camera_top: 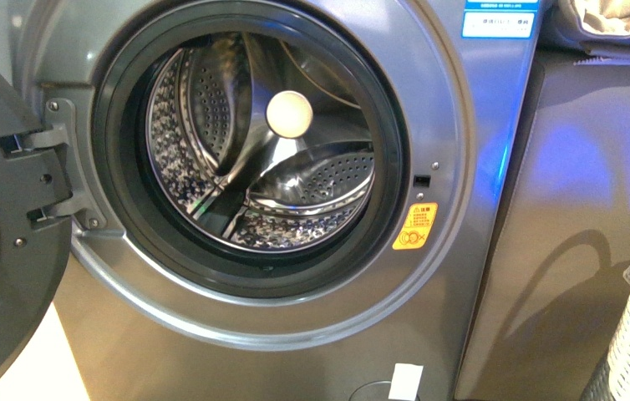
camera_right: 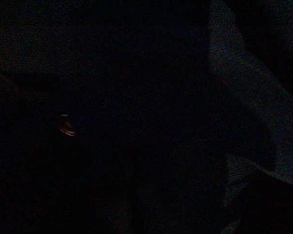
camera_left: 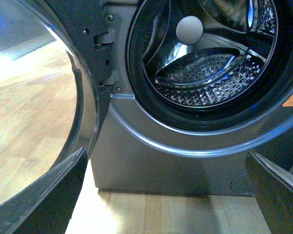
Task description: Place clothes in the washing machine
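Silver-grey washing machine (camera_top: 295,359), door (camera_top: 11,276) half out of frame; right-wrist view dark.

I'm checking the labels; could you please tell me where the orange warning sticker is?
In the front view, the orange warning sticker sits on the washing machine front, right of the open porthole, just below the latch slot.

You are holding the left claw (camera_left: 166,152) with its two dark fingers (camera_left: 49,195) spread wide apart. Just ahead of the claw, the washing machine (camera_left: 151,165) is facing you, and its door (camera_left: 49,97) is hanging open beyond one finger. The black gasket (camera_left: 136,63) is ringing the perforated drum (camera_left: 205,73), and the wooden floor (camera_left: 161,212) is showing beneath the claw.
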